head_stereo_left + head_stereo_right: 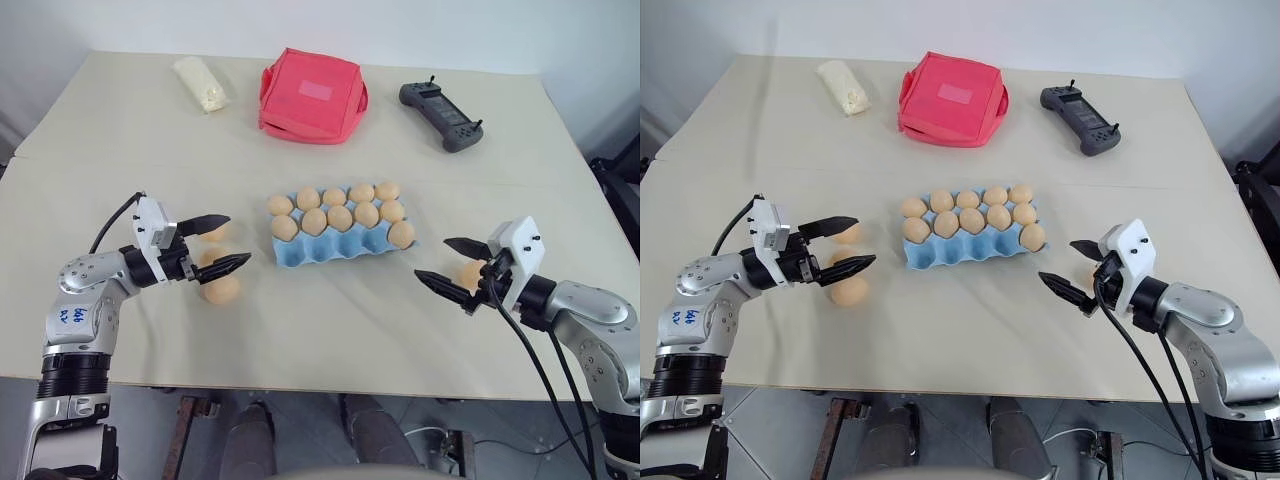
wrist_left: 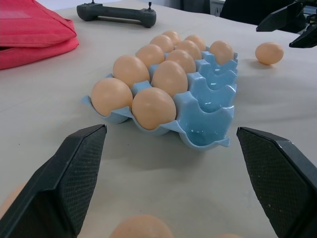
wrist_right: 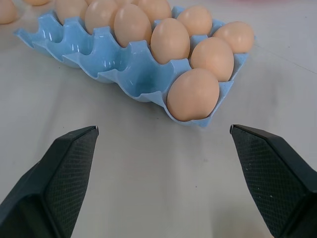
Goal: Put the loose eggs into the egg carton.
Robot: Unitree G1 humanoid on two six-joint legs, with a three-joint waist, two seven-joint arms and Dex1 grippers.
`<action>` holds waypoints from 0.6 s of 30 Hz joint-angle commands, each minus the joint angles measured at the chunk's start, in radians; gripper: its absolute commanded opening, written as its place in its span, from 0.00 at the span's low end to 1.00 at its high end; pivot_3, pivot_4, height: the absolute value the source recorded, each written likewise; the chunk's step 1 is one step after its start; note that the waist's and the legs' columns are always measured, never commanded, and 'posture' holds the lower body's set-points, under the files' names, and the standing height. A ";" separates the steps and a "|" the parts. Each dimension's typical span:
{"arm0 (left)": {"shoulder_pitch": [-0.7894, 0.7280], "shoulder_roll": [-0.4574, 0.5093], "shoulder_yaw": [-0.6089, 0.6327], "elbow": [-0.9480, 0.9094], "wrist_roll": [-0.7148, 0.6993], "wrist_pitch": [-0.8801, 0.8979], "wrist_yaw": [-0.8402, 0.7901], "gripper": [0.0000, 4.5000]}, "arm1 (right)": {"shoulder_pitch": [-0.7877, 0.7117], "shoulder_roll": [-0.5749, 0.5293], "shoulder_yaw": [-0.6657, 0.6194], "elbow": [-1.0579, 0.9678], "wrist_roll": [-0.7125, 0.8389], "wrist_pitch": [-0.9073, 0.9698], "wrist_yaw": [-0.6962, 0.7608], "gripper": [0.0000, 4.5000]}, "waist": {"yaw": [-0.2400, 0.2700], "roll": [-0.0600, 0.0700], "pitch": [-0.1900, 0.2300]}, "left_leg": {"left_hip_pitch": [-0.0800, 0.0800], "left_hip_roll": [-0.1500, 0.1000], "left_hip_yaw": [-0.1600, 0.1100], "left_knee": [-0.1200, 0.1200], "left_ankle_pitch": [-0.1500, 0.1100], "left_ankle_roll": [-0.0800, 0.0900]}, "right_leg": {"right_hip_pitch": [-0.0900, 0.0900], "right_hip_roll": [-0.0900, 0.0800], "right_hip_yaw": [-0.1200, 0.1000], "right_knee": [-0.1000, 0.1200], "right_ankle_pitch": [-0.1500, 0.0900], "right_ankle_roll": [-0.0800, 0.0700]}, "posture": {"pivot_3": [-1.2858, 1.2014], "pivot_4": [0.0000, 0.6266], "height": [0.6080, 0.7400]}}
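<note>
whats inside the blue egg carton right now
The egg carton holds eleven tan eggs: five in each of the two far rows and one at the right end of the near row. The other four near cups are empty. Cup bottoms under the eggs are hidden.

beige table (image 1: 120, 140); white wall (image 1: 300, 25) behind
</note>
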 commanded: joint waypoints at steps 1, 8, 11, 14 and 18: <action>-0.016 -0.003 -0.003 -0.018 -0.002 -0.018 -0.010 1.00 | 0.005 -0.005 -0.034 -0.045 0.004 -0.017 -0.012 0.99 | 0.000 0.000 0.000 | 0.000 0.000 0.000 0.000 0.000 0.000 | 0.000 0.000 0.000 0.000 0.000 0.000 | 0.52 0.24 1.00; -0.061 -0.011 -0.014 0.004 0.010 0.001 0.010 1.00 | 0.026 -0.010 -0.055 -0.074 0.014 -0.006 -0.034 0.99 | 0.001 0.000 0.000 | 0.000 0.000 0.000 0.000 0.000 0.000 | 0.000 0.000 0.000 0.000 0.000 0.000 | 0.52 0.24 1.00; -0.077 -0.009 -0.028 0.010 0.005 0.011 -0.013 1.00 | 0.053 -0.018 -0.100 -0.088 0.023 0.008 -0.043 0.99 | 0.003 0.000 0.000 | 0.000 0.000 0.000 0.000 0.000 0.000 | 0.000 0.000 0.000 0.000 0.000 0.000 | 0.52 0.24 1.00; -0.093 -0.001 -0.042 0.027 0.006 0.013 -0.041 1.00 | 0.114 -0.038 -0.184 -0.106 0.043 0.031 -0.037 0.99 | 0.006 0.000 0.000 | 0.000 0.000 0.000 0.000 0.000 0.000 | 0.000 0.000 0.000 0.000 0.000 0.000 | 0.52 0.24 1.00; -0.114 0.008 -0.052 0.054 0.008 0.015 -0.075 1.00 | 0.208 -0.066 -0.287 -0.127 0.060 0.050 -0.021 0.99 | 0.015 0.000 0.000 | 0.000 0.000 0.000 0.000 0.000 0.000 | 0.000 0.000 0.000 0.000 0.000 0.000 | 0.52 0.24 1.00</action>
